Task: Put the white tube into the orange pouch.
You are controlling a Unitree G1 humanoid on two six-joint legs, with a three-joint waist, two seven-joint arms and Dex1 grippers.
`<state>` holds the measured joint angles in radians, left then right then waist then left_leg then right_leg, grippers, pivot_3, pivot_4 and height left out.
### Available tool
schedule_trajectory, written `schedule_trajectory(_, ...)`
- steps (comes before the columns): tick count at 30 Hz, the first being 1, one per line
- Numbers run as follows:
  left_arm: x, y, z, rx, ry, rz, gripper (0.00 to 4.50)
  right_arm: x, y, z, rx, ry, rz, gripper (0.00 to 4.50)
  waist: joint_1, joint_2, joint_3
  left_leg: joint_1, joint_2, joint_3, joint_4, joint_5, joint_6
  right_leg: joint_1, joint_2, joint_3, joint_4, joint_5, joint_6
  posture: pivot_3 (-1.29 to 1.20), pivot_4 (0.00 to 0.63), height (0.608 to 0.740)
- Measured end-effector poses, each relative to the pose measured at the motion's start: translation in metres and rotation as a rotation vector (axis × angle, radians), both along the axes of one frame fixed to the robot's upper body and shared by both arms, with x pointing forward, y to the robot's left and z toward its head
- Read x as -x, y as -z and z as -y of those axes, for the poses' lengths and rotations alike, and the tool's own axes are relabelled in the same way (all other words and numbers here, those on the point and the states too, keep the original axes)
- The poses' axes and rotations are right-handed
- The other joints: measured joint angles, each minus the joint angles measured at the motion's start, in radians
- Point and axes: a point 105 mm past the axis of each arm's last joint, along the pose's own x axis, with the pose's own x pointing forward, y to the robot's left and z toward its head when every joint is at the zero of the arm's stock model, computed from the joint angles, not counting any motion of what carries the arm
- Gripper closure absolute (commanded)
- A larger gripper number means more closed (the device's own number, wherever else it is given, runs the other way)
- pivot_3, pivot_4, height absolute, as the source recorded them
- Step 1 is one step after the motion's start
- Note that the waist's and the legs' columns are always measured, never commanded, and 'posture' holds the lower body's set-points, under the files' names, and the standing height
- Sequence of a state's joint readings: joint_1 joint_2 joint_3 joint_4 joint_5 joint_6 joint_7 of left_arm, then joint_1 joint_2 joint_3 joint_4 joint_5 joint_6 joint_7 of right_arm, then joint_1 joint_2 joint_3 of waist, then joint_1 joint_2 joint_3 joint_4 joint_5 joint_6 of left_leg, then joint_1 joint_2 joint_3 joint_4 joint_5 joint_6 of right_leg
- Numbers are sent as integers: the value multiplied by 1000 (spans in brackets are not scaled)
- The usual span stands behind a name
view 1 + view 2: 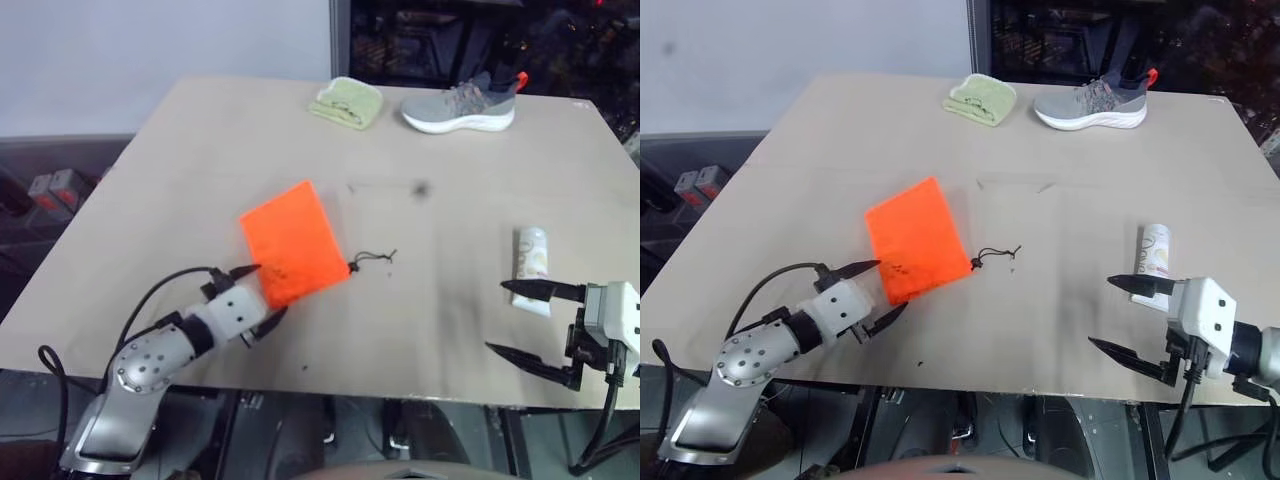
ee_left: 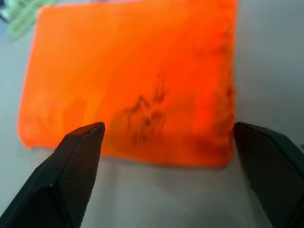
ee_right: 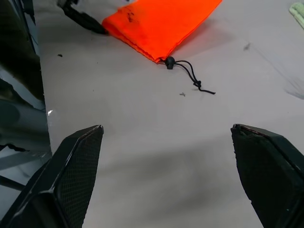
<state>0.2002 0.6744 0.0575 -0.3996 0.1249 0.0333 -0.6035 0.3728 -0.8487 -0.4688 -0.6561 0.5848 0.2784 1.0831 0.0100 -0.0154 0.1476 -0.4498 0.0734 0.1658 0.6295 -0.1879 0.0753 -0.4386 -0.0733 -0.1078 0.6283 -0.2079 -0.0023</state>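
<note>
The orange pouch [image 1: 292,243] lies flat on the table, left of centre, its dark cord [image 1: 372,258] trailing from its right corner. My left gripper [image 1: 262,292] is open at the pouch's near short edge. In the left wrist view the fingertips [image 2: 83,152] stand apart just short of that edge of the pouch [image 2: 133,71]. The white tube [image 1: 532,257] lies at the right side of the table. My right gripper [image 1: 497,317] is open and empty, just on the near side of the tube, pointing left toward the pouch [image 3: 161,23].
A folded pale green cloth [image 1: 347,102] and a grey sneaker [image 1: 460,108] sit at the table's far edge. The table's front edge [image 1: 380,392] runs close under both grippers. Dark clutter stands beyond the table at the back right.
</note>
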Motion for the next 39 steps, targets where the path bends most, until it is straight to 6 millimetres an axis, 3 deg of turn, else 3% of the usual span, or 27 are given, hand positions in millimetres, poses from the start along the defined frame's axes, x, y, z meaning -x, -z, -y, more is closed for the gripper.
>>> schedule_trajectory(1,-1,1,1,-8,-1,22,0,0,0,0,3,0,2,139,2,0,0,0,0,0,0,0,0,0,0,0,0,0,0,0,150,740)
schedule_trajectory(4,-1,6,4,-30,0,73,766,-1,-1,0,7,1,11,0,4,4,-3,0,0,0,0,0,0,0,0,0,0,0,0,0,150,740)
schedule_trajectory(9,0,16,-1,-27,-10,88,3098,-2,0,1,-3,17,17,0,4,6,-4,1,0,-2,0,0,0,0,1,-1,0,0,0,0,150,740)
schedule_trajectory(12,-3,9,-4,-23,-12,134,4434,-3,2,0,-13,30,20,0,4,8,-6,1,0,-2,0,0,0,1,0,-2,0,0,0,0,150,740)
schedule_trajectory(17,-6,6,-3,27,20,133,4434,-5,7,-9,-55,55,12,0,5,9,-6,0,0,-3,1,0,0,1,0,-3,0,0,0,0,150,740)
schedule_trajectory(22,-13,-12,1,109,83,112,4434,-10,14,-14,-34,119,-1,0,4,9,-6,0,0,-3,2,0,0,1,0,-4,0,0,0,0,150,740)
schedule_trajectory(29,-29,-49,10,367,144,-140,4434,-32,25,-10,-42,256,-41,0,5,8,-6,-1,0,-8,5,0,0,5,1,-8,0,0,0,0,150,740)
schedule_trajectory(34,-35,-79,21,466,174,-338,4434,-47,35,-4,-14,367,-51,0,5,8,-5,-1,-1,-9,5,0,0,6,2,-9,0,0,0,0,150,740)
schedule_trajectory(37,-31,-87,30,501,199,-441,4434,-50,38,-2,0,402,-58,0,4,8,-6,0,-1,-8,5,0,0,7,3,-9,0,0,1,0,150,740)
schedule_trajectory(39,-27,-89,33,514,214,-526,3921,-50,40,-4,-5,407,-67,0,3,7,-5,-1,-1,-9,6,1,0,7,4,-10,0,0,1,0,150,740)
